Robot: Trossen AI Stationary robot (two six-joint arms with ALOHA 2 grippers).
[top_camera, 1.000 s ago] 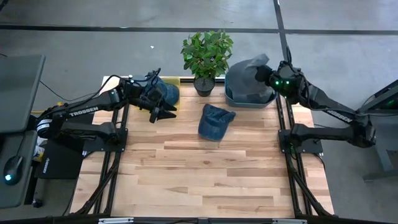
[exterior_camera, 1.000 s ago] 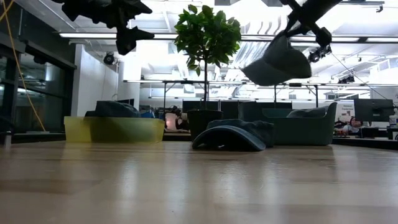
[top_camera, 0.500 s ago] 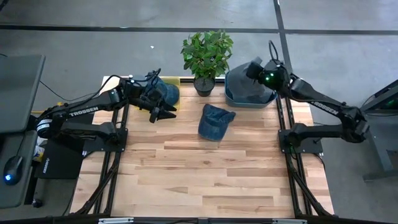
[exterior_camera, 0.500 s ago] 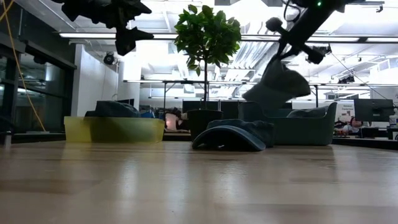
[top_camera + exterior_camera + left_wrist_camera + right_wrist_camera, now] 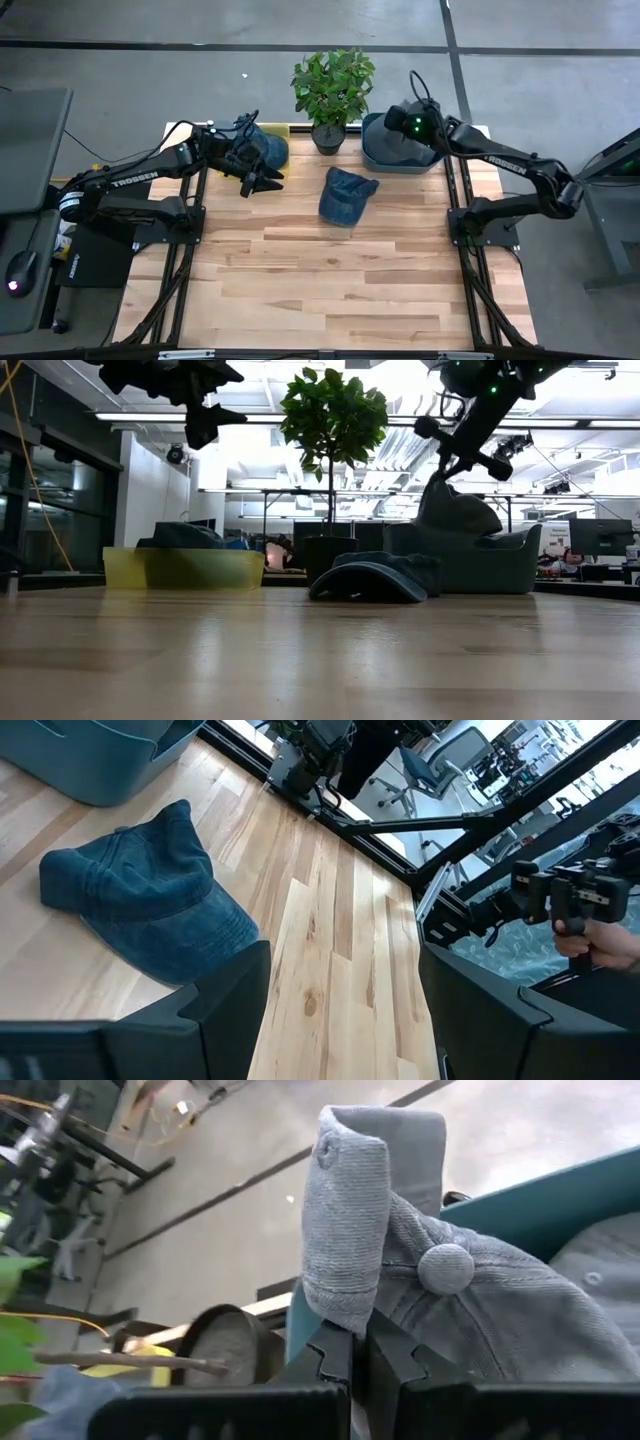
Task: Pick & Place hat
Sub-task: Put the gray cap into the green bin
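Right gripper [image 5: 352,1348] clenched on grey hat [image 5: 400,1250], lowering into teal bin [image 5: 400,160]. Left gripper [image 5: 262,182] spread, over table [image 5: 330,270] near yellow bin [image 5: 185,568]. Blue hat [image 5: 346,194] mid-table.

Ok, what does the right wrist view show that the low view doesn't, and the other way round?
Only the right wrist view shows the right gripper pinching a fold of the grey cap, top button visible. Only the low view shows the left gripper raised above the yellow bin. Both show the grey cap at the teal bin and the potted plant.
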